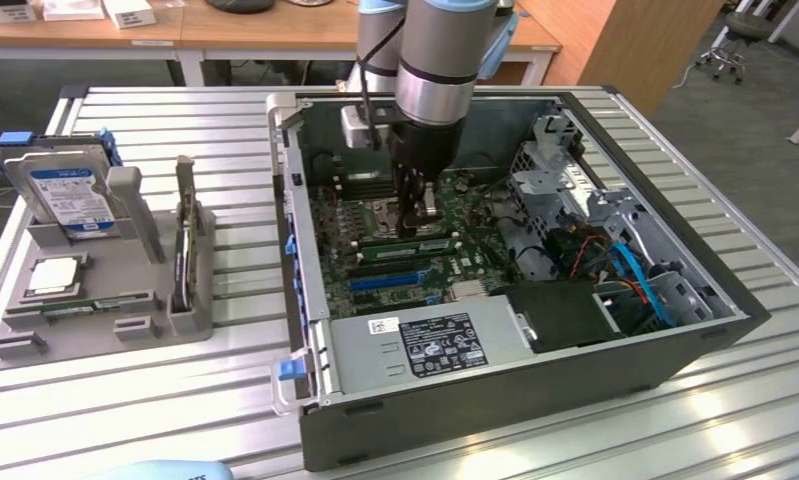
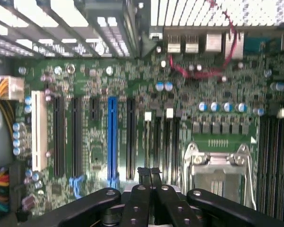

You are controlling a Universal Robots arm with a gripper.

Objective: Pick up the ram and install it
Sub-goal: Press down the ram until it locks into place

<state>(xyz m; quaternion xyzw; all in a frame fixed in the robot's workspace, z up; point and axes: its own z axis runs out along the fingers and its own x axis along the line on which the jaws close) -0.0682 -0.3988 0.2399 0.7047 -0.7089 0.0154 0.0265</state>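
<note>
Reaching down into the open grey desktop computer case (image 1: 533, 360), the arm has its black gripper (image 1: 417, 205) just above the green motherboard (image 1: 372, 235), over the memory slots beside the silver processor socket (image 2: 217, 172). In the wrist view the two black fingers (image 2: 144, 177) stand pressed together with no gap between them, and nothing can be made out between the tips. A long green ram stick (image 1: 406, 243) lies along the slots just under the gripper in the exterior view; whether it is fully seated or only resting in the slot cannot be told. As a judgement, the step in hand is the seating of the stick, and doing it well calls for pressure straight down along the slot line, with the stick kept upright and parallel to the black slots (image 2: 168, 142), so that both ends go in evenly and neither corner rides up. On the slatted metal counter (image 1: 719, 420), at the exterior view's left, a grey holder (image 1: 106, 300) carries a silver hard drive with a blue label (image 1: 72, 195) and a square silver processor chip (image 1: 55, 275), well apart from the case.
</note>
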